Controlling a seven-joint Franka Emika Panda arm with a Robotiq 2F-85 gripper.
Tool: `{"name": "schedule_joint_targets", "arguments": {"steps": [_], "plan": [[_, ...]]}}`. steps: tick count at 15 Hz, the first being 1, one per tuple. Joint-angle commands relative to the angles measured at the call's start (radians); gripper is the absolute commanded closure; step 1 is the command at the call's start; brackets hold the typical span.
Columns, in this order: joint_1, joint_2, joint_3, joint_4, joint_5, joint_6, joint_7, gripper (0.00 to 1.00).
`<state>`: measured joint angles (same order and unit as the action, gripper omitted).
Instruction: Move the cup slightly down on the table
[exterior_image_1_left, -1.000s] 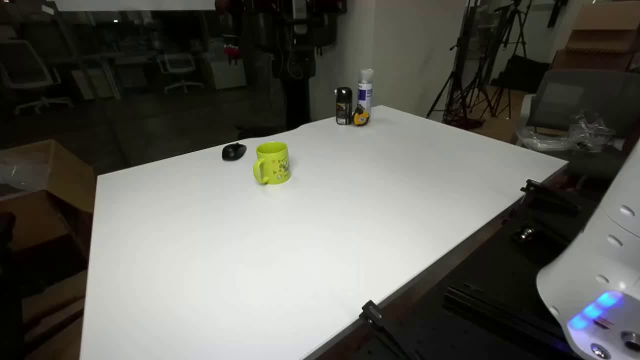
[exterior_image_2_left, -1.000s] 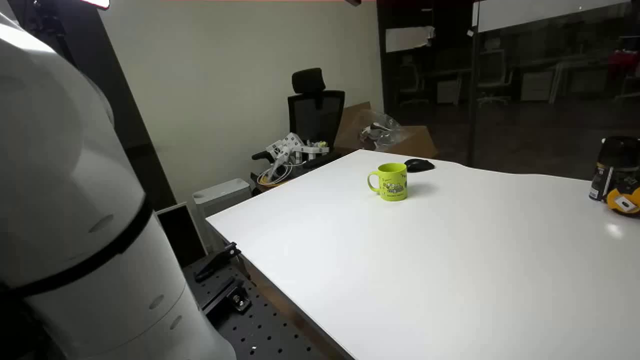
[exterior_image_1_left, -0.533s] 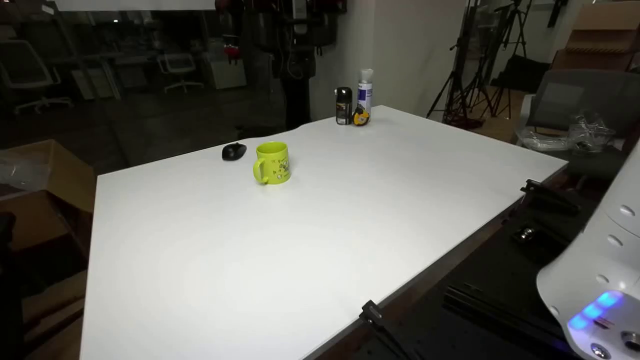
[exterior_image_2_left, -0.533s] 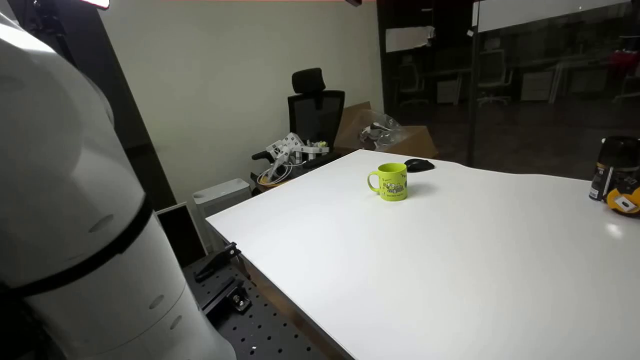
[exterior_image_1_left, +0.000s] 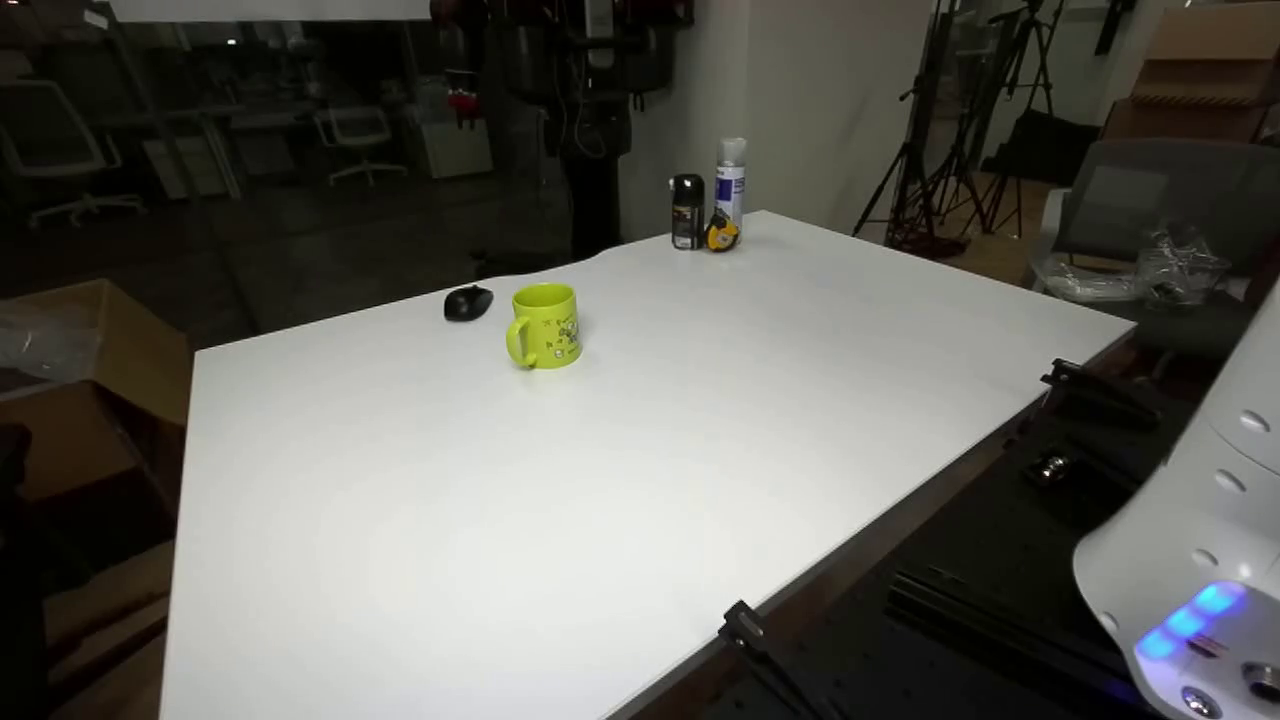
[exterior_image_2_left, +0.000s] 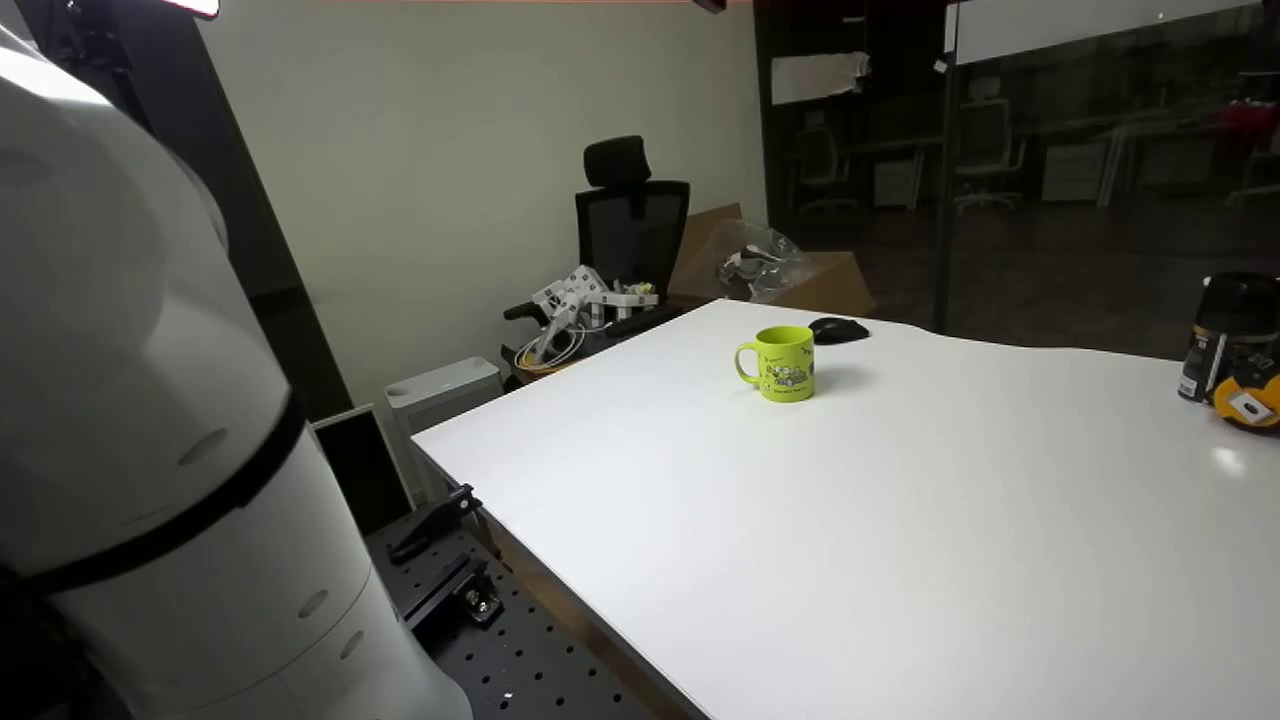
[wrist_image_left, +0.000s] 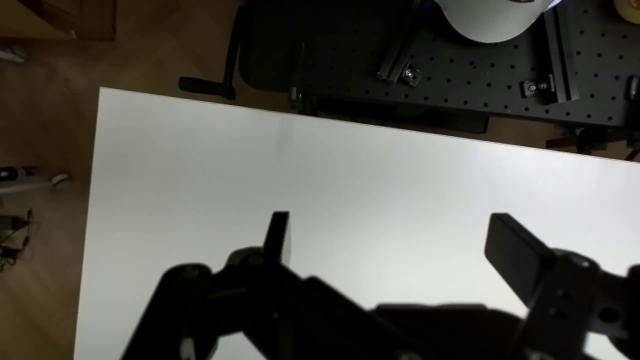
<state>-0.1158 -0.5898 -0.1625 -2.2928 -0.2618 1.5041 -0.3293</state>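
Note:
The yellow-green cup (exterior_image_1_left: 548, 328) stands upright on the white table (exterior_image_1_left: 430, 520), toward its far side. It also shows in an exterior view (exterior_image_2_left: 786, 364), with its handle on the left there. The cup is out of view in the wrist view. My gripper (wrist_image_left: 390, 225) is open and empty in the wrist view, its two black fingers wide apart above the table (wrist_image_left: 190, 165). The gripper itself does not show in either exterior view, so its distance from the cup cannot be told there.
A black mouse-like object (exterior_image_1_left: 468, 303) lies just behind the cup, near the table's far edge. A dark can (exterior_image_1_left: 687, 212), a white spray can (exterior_image_1_left: 729, 185) and a yellow-black tape measure (exterior_image_1_left: 722, 232) stand at the far corner. Black clamps (exterior_image_1_left: 742, 628) sit on the robot-side edge.

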Motion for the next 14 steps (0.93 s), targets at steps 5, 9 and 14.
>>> {"name": "schedule_joint_targets", "arguments": {"steps": [5,9,14], "plan": [[-0.011,0.138,-0.047,0.058,0.137,0.366,0.182,0.00],[-0.014,0.325,-0.049,0.117,0.194,0.713,0.235,0.00],[-0.028,0.256,-0.045,0.047,0.174,0.660,0.179,0.00]]}}
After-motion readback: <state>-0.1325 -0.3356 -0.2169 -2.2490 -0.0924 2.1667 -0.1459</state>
